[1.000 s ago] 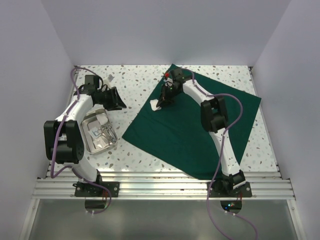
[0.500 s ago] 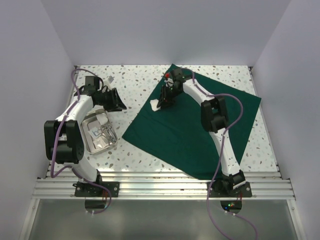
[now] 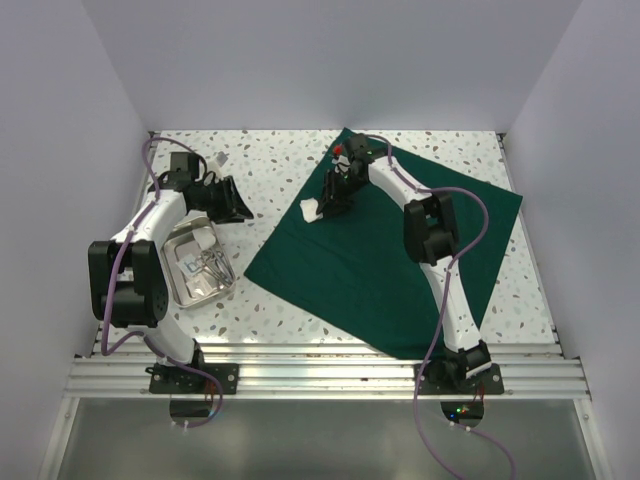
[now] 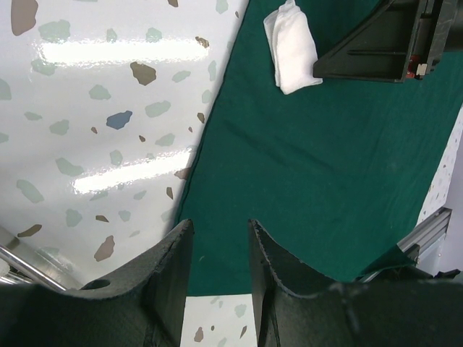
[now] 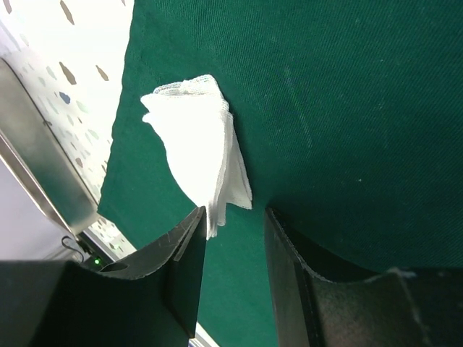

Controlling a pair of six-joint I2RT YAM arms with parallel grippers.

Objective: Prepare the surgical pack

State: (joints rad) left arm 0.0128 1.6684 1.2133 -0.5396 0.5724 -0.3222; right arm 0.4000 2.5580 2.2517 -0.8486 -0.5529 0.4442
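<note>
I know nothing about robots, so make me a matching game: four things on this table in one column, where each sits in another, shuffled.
1 green cloth
2 steel tray
3 scissors
4 gauze by the right gripper

a inside the tray
b on the cloth, at its left edge
c spread flat on the table
d on bare table beside the left arm

Pairs: 1-c, 2-d, 3-a, 4-b

Dark green cloth [image 3: 350, 270]; white gauze [image 5: 195, 152]; shiny silver tray [image 3: 190, 287]; white bench [image 3: 270, 160] speckled grey, brown and blue.
</note>
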